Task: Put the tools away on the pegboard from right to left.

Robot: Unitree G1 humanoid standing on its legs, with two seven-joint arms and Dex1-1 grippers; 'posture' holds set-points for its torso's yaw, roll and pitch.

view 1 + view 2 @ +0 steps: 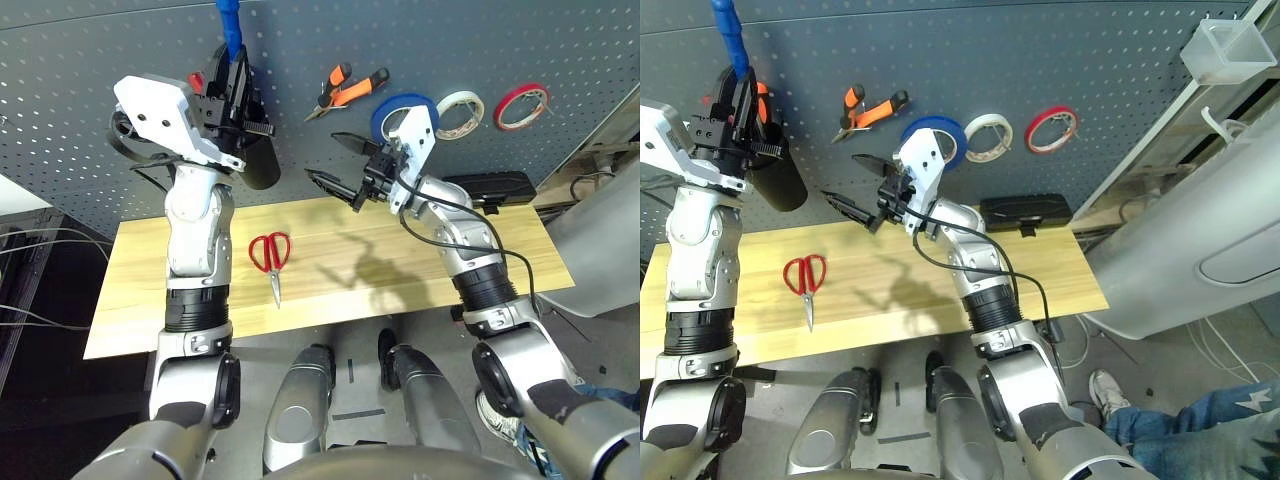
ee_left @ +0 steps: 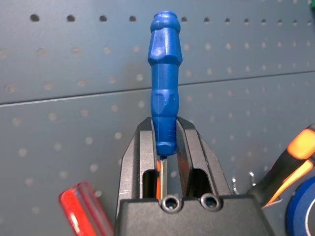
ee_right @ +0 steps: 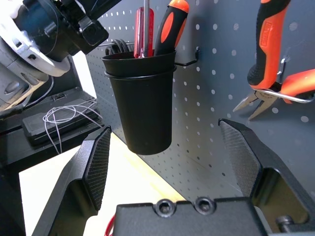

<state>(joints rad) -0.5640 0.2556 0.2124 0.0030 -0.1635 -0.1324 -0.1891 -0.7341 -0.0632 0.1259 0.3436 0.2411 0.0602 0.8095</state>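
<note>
My left gripper [image 2: 165, 125] is shut on the small blue-handled screwdriver [image 1: 231, 30], by the lower end of its handle, which points up. It hovers over the black cup holder [image 1: 258, 160] on the pegboard [image 1: 420, 40]. To the right, the orange-handled pliers [image 1: 347, 90] and the wide blue tape roll [image 1: 395, 108] hang on hooks. My right gripper [image 1: 325, 158] stands open and empty just below the pliers, facing the cup holder [image 3: 142, 103]. The red-handled scissors [image 1: 271, 256] lie flat on the wooden table [image 1: 400, 280], between my two arms.
A red-handled screwdriver [image 3: 142, 29] and an orange-handled one [image 3: 170, 27] stand in the cup. A white tape roll [image 1: 460, 113] and a red one [image 1: 521, 106] hang right of the blue roll. A black case [image 1: 495, 187] lies at the table's back right.
</note>
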